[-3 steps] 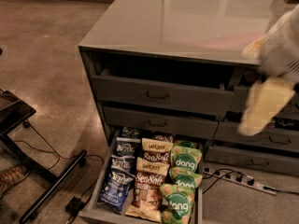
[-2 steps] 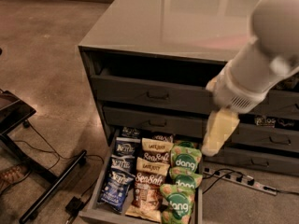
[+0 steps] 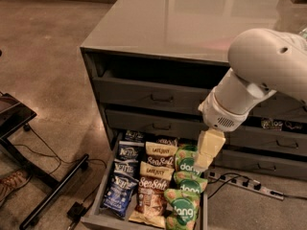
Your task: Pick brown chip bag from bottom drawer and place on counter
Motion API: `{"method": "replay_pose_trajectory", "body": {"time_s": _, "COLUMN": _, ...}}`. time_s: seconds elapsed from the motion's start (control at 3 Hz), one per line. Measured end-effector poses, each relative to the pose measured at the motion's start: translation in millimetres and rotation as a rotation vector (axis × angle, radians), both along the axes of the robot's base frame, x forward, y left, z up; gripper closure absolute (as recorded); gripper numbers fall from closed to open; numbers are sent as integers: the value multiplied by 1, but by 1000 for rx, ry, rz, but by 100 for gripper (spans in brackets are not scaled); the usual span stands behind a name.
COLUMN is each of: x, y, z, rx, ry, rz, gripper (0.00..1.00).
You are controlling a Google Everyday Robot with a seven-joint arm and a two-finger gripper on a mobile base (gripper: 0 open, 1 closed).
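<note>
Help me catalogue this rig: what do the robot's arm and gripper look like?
The arm is glossy white, with rounded shells, a few small dark dots, and a perforated vent patch on the wrist collar. The gripper, above the bottom drawer by the green dang bags, is pale cream-yellow and blocky. No cables show.

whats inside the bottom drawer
The bottom drawer holds blue Kettle bags, brown chip bags, green dang bags. The gripper above covers part of the rear dang bag; bags hide the floor.
</note>
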State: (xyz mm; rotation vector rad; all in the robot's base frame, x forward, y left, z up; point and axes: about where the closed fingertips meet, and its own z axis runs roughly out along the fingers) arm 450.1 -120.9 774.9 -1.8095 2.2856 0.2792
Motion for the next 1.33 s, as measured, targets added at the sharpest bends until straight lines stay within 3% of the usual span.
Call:
{"method": "replay_pose_trajectory", "body": {"time_s": 0.33, "x": 2, "y": 4, "z": -27, "rx": 62, "ry": 31, "rz": -31, "gripper": 0}}
{"method": "replay_pose_trajectory", "body": {"time_s": 0.67, "x": -17, "y": 25, "z": -101, "rx": 221, "ry": 131, "rz": -80, "gripper": 0}}
{"method": "replay_pose_trajectory", "body": {"time_s": 1.0, "x": -28, "y": 57, "z": -176, "rx": 370, "ry": 194, "rz": -142, "gripper": 0}}
{"method": "replay_pose_trajectory", "body": {"time_s": 1.33, "x": -11, "y": 62, "z": -191, "rx": 397, "ry": 153, "rz": -183, "gripper": 0}}
